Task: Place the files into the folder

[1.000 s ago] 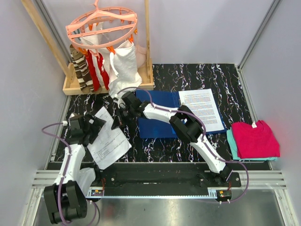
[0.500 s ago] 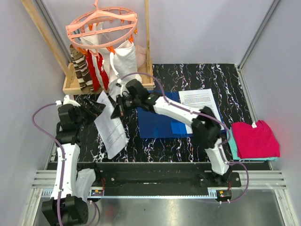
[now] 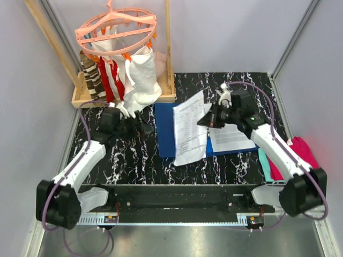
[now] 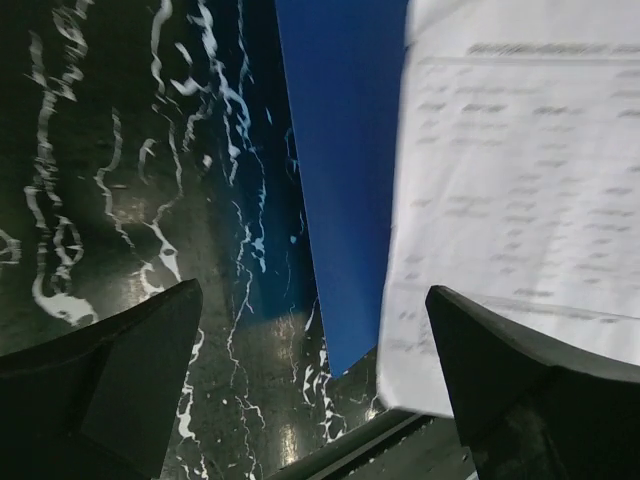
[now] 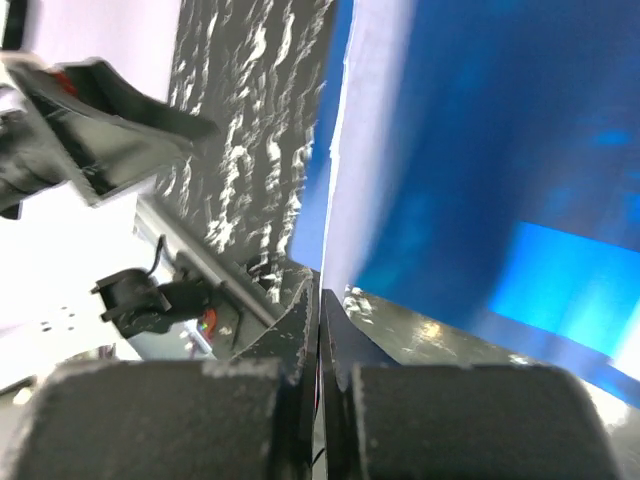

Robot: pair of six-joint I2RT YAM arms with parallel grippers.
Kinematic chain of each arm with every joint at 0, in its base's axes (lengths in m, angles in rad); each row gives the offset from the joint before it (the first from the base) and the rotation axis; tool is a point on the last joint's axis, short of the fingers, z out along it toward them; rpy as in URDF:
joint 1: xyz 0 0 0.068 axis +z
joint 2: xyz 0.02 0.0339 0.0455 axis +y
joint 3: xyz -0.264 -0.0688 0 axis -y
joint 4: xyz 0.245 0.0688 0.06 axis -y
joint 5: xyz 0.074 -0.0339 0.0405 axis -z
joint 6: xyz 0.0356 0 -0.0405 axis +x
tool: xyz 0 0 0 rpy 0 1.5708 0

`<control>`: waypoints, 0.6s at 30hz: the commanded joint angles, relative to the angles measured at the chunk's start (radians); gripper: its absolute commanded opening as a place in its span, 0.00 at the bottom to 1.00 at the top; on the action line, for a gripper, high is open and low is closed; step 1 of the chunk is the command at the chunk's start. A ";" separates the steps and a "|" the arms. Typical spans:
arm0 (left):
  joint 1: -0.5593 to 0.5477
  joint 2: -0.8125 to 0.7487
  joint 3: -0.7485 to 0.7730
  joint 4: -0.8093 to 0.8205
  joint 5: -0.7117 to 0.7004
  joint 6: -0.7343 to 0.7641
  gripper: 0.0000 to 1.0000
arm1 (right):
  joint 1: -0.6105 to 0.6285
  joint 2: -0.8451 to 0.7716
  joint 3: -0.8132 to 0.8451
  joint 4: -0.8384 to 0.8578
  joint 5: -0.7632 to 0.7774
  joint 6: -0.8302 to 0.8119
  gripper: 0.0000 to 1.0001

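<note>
My right gripper (image 3: 210, 119) is shut on the right edge of one white printed sheet (image 3: 190, 128) and holds it tilted above the open blue folder (image 3: 165, 136). In the right wrist view the jaws (image 5: 320, 296) pinch the sheet (image 5: 355, 150), seen edge-on, over the folder (image 5: 500, 170). Another printed sheet (image 3: 231, 137) lies flat on the folder's right half. My left gripper (image 3: 143, 127) is open and empty beside the folder's left edge. The left wrist view shows its fingers (image 4: 110, 380) wide apart over the table, with the folder (image 4: 340, 150) and the hanging sheet (image 4: 520, 190) ahead.
A wooden rack (image 3: 123, 96) at the back left holds a pink drying hanger (image 3: 115, 29), socks and a white cloth bag (image 3: 142, 72). A folded magenta cloth (image 3: 303, 152) lies on a teal one at the right edge.
The sheet has moved from the left of the table to above the folder. The left gripper has swung toward the folder's left edge.
</note>
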 commanded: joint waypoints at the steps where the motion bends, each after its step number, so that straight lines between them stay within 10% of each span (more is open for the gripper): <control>1: -0.115 0.128 0.059 0.106 -0.004 0.016 0.98 | -0.098 -0.139 -0.029 -0.148 0.008 -0.153 0.00; 18: -0.277 0.407 0.027 0.294 -0.105 -0.122 0.89 | -0.174 -0.244 0.110 -0.406 0.403 -0.313 0.00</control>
